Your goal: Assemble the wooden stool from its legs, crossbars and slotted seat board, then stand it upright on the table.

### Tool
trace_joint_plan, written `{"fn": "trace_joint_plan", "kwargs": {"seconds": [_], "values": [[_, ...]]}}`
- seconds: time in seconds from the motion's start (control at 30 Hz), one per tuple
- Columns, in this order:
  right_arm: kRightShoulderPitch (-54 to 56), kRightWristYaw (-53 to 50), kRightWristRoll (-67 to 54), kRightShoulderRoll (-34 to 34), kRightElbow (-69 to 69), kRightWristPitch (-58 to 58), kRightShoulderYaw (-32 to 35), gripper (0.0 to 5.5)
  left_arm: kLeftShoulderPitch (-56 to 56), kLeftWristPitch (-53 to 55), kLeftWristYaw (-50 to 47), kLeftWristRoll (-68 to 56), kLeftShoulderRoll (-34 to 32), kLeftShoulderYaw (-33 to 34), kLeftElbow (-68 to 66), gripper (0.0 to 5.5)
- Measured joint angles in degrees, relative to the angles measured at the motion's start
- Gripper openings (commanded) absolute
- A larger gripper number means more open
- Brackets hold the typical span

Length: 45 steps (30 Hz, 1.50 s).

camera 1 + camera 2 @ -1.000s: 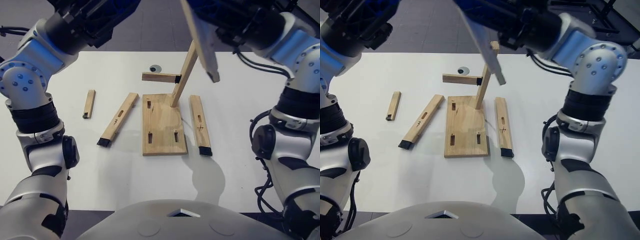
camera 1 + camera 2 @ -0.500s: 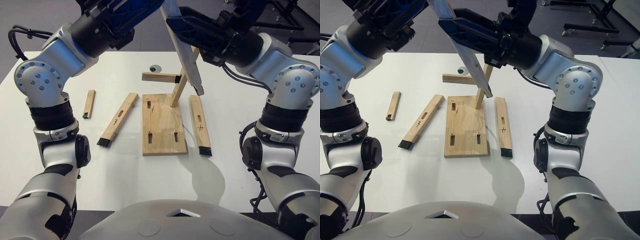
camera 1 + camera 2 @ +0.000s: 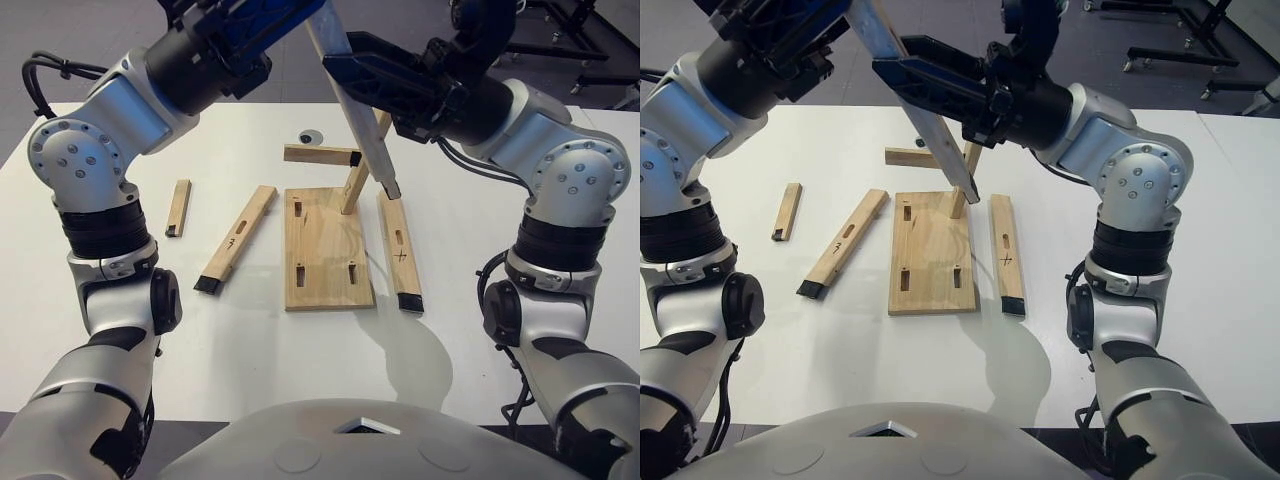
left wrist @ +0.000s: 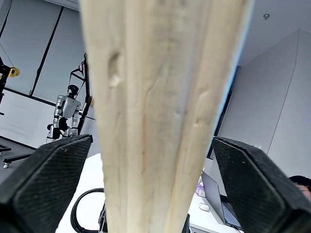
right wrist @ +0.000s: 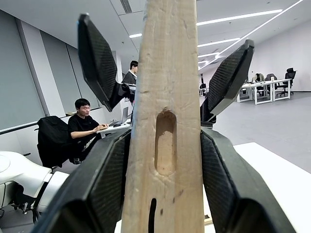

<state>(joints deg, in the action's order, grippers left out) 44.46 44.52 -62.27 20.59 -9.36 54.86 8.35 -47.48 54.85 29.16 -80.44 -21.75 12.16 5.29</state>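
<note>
Clamping a pale, slotted wooden leg (image 3: 372,150): right tool only, left tool (image 4: 155,170) still open around it, near the flat seat board (image 3: 325,250).

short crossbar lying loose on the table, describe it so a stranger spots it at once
On the white table, find the flat slotted seat board in the middle and go toward the robot's left, past the long slanted leg. The short crossbar lies alone beyond it, the shortest piece lying flat.

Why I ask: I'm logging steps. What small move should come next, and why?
Probably swing the held leg left and down: its tip hangs in the air beside the standing leg, and the seat board's far-left slot is empty.
</note>
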Motion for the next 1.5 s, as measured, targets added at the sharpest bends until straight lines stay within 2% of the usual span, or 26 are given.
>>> {"fn": "trace_joint_plan", "kwargs": {"seconds": [0.4,1.3,1.33,1.5], "values": [[0.0,-0.3,-0.2,-0.4,-0.4,-0.1,-0.5,2.07,0.1,1.1,-0.6,-0.6,0.3,-0.6,0.7,2.16],[-0.7,-0.9,0.1,-1.1,-0.6,-0.6,-1.0,2.07,0.7,1.1,-0.3,2.2,-0.5,-0.4,2.3,2.09],[-0.7,-0.9,0.1,-1.1,-0.6,-0.6,-1.0,2.45,0.7,1.1,-0.3,2.2,-0.5,-0.4,2.3,2.09],[-0.7,-1.9,0.3,-1.1,-0.5,-0.6,-1.0,3.23,1.3,1.1,-0.3,2.5,-0.5,-0.5,2.3,2.09]]}}
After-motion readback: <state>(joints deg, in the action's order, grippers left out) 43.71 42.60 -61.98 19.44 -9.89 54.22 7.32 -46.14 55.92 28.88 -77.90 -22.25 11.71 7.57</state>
